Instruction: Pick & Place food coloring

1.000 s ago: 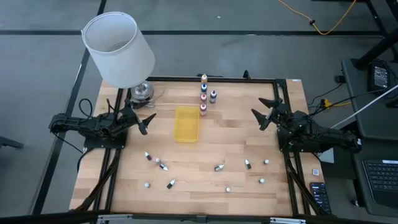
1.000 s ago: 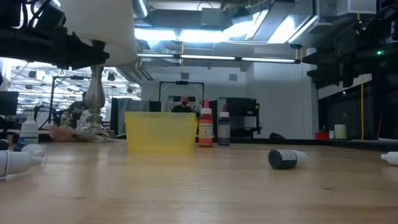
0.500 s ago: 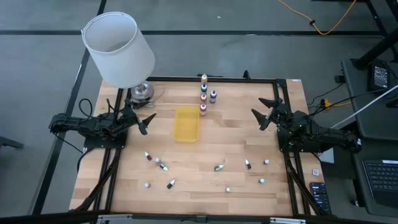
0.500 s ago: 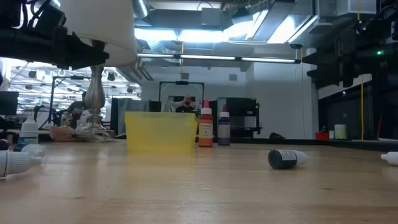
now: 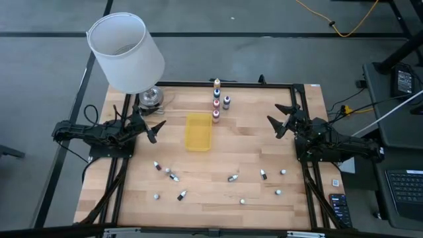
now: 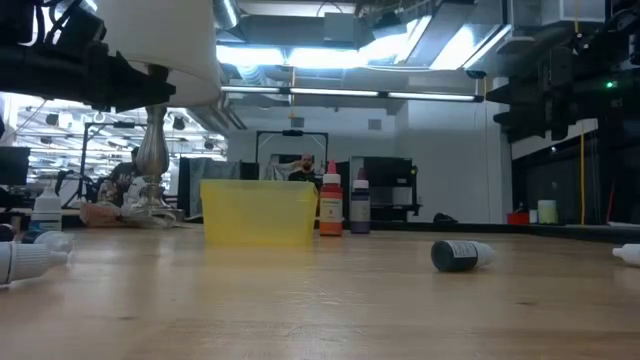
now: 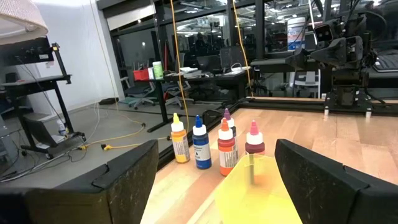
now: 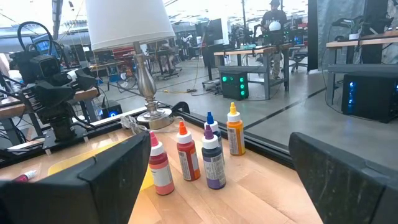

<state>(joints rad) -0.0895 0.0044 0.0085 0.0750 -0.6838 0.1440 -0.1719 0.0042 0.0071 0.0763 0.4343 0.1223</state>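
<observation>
We judge the task barely begun. The yellow translucent rectangular tray, our landmark, looks empty from above. Five small upright dropper bottles with coloured contents stand in a cluster just beyond the tray's far end. About ten more tiny bottles lie scattered on the near side of the tray, well apart from it; we take these as the food coloring left to gather. One dark one lies on its side in the low view.

Neither arm is at work. The left gripper hangs to the left of the tray, fingers spread well apart and holding nothing. The right gripper hangs well to the right of the tray, fingers wide open and likewise empty.

The surface is a light wooden butcher-block table inside a black frame. A lamp with a white drum shade and a silver base stands at the far left corner, beyond the tray. Around the table we see grey floor, a yellow cable, and a workshop with desks and monitors; a person shows far behind the tray in the low view.
</observation>
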